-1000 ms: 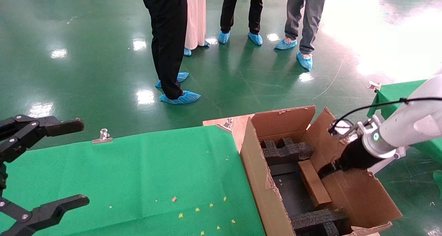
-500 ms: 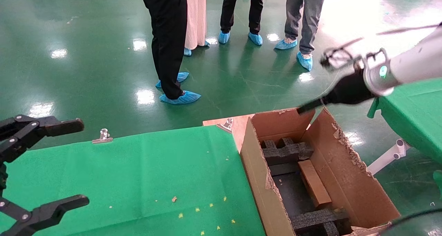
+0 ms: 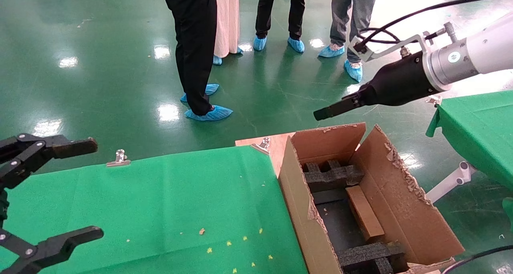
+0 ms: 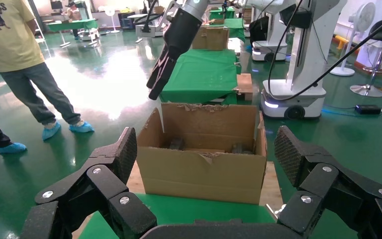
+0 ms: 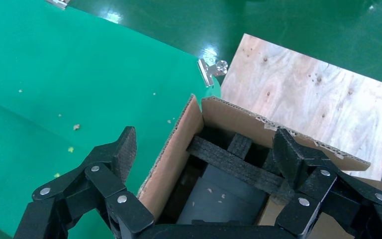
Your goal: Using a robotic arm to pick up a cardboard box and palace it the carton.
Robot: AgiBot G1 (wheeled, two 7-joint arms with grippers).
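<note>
The carton [image 3: 296, 202] stands open at the green table's right end, with ragged flaps and black foam blocks [image 3: 332, 176] inside. The small cardboard box [image 3: 362, 214] lies inside it, leaning along the right wall. My right gripper [image 3: 322, 113] on the white arm hangs above the carton's far edge, open and empty; in the right wrist view [image 5: 206, 144] it looks down onto the carton's corner [image 5: 171, 159] and foam [image 5: 234, 162]. My left gripper [image 3: 94, 188] is open and empty, parked at the near left over the table; the left wrist view [image 4: 206, 149] faces the carton [image 4: 199, 174].
A green-cloth table [image 3: 160, 202] with metal clips [image 3: 119, 158] fills the left. The carton sits on a wooden board [image 3: 272, 146]. A second green table [image 3: 481, 125] stands at the right. Several people [image 3: 196, 49] stand on the green floor beyond.
My right gripper has risen out of the carton and moved up and left over its far edge. The cardboard box stays inside. The left arm has not moved.
</note>
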